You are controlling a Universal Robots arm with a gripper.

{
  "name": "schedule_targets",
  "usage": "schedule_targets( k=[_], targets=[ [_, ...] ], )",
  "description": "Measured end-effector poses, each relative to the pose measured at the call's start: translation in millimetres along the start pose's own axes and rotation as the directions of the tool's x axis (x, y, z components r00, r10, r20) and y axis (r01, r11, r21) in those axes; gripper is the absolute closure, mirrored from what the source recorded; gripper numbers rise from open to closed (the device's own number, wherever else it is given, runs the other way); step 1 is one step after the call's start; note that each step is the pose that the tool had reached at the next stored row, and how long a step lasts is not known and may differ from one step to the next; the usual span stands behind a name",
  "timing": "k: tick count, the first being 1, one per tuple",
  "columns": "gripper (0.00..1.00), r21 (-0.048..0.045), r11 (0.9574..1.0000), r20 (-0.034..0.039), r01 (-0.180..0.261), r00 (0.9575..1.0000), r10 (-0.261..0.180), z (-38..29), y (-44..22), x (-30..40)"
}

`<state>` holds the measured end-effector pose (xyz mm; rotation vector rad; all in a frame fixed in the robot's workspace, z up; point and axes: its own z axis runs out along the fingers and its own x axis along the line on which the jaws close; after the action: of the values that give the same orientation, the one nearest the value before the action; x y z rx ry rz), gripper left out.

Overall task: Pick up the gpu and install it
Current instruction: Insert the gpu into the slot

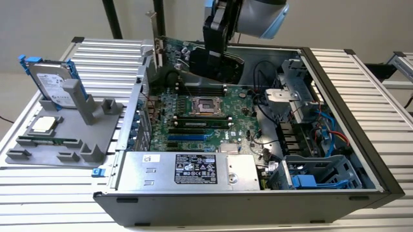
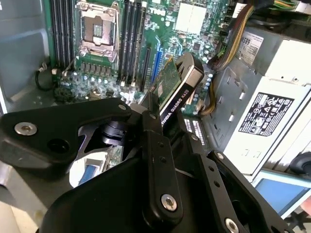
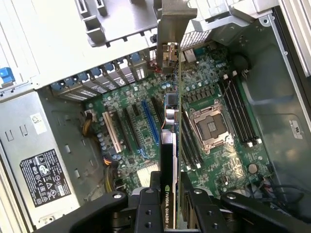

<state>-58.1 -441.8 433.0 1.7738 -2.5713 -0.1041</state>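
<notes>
The gpu (image 1: 173, 50) hangs tilted above the back of the open computer case (image 1: 361, 145), green board and black cooler showing, with my gripper (image 1: 216, 48) shut on its upper edge. In both wrist views the gpu (image 3: 169, 141) (image 2: 176, 82) appears edge-on between the black fingers (image 3: 146, 204), over the motherboard (image 3: 131, 121). Its silver end bracket (image 3: 171, 24) points toward the case's rear slot wall. The card hangs above the expansion slots, including a blue one (image 3: 149, 121), and touches none of them.
Inside the case lie the processor socket (image 1: 208, 105), the power supply (image 1: 187, 169), cables and a drive cage (image 1: 316, 174). On the exterior view's left, a grey fixture (image 1: 65, 130) holds a silver hard drive (image 1: 55, 82) in a blue frame.
</notes>
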Motion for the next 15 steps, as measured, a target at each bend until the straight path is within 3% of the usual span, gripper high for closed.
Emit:
schedule_targets(
  k=[15],
  targets=[
    [1.0,-0.0027,0.9951,-0.0062,0.098,0.9951,-0.098,-0.4,-6.9,-2.6]
  ],
)
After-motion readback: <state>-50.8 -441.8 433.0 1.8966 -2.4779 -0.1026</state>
